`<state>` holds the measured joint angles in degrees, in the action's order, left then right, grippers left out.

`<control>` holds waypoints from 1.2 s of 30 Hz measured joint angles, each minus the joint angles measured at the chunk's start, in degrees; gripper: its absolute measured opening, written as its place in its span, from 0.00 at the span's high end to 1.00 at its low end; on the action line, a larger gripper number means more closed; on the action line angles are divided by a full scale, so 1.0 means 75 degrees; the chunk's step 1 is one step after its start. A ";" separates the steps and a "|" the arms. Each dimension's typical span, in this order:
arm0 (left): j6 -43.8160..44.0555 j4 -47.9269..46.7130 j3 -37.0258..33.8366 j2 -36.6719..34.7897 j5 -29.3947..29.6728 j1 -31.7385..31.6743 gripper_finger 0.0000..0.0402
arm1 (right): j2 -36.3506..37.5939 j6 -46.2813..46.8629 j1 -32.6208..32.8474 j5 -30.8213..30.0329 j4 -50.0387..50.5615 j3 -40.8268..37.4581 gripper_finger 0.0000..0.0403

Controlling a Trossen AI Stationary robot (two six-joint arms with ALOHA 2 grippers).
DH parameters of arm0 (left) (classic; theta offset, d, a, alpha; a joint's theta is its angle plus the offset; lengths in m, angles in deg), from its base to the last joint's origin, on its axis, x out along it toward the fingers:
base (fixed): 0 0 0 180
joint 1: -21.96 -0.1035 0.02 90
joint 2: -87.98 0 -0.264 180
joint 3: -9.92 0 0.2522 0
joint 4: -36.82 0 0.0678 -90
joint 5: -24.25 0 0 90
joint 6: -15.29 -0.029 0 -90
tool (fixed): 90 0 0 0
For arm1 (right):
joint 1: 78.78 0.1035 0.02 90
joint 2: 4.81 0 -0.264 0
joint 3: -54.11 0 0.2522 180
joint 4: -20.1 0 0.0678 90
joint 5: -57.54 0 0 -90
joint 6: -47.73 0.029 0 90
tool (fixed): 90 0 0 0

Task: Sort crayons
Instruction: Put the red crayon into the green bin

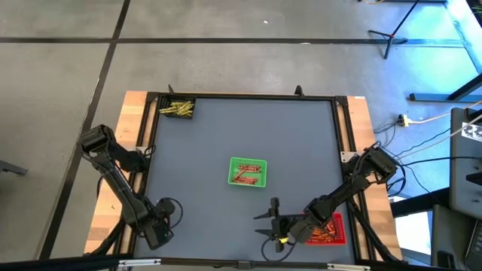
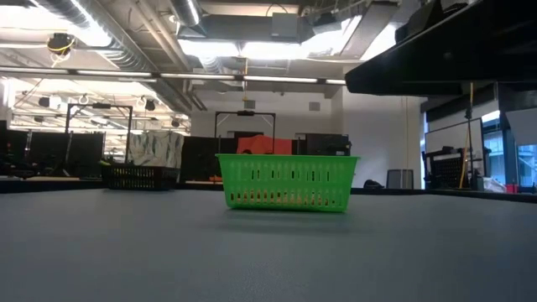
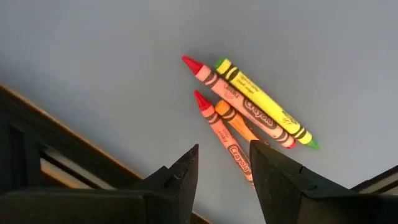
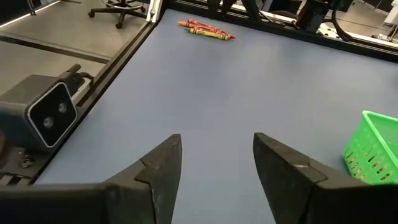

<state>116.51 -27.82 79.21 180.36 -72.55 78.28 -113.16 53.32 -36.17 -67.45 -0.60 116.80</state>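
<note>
Four paper-wrapped wax crayons (image 3: 249, 112), two red, one orange, one yellow-green, lie touching on grey tabletop (image 3: 93, 56); wrappers read "Crayola". Left end effector (image 3: 224, 171) hovers over them, fingers apart, empty. Right end effector (image 4: 217, 165) apart, empty, near green plastic basket (image 4: 373, 149).

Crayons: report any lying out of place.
Four loose crayons lie bunched on the bare mat near the left pincer, outside every tray: two red, one orange, one yellow. The green tray holds others.
</note>
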 joint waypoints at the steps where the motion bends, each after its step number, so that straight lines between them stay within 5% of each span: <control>1: -0.0047 0.0024 0.0000 0.0018 0.0033 0.0005 0.68 | 0.0000 -0.0001 0.0000 0.0003 0.0000 0.0000 0.51; 9: -0.0375 0.0202 -0.0006 0.0608 -0.0613 0.0061 0.68 | 0.0003 0.0001 0.0000 0.0009 0.0005 0.0000 0.51; 30: 0.0443 0.1277 -0.0621 0.0624 -0.0253 0.0333 0.68 | 0.0007 0.0002 0.0000 0.0009 0.0009 0.0003 0.51; 36: 0.0264 0.1152 -0.0676 0.0633 -0.0249 0.0332 0.76 | 0.0009 0.0002 0.0000 0.0009 0.0006 0.0003 0.51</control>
<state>118.49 -19.17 74.13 185.10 -74.42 80.77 -113.10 53.34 -36.17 -67.38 -0.55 116.82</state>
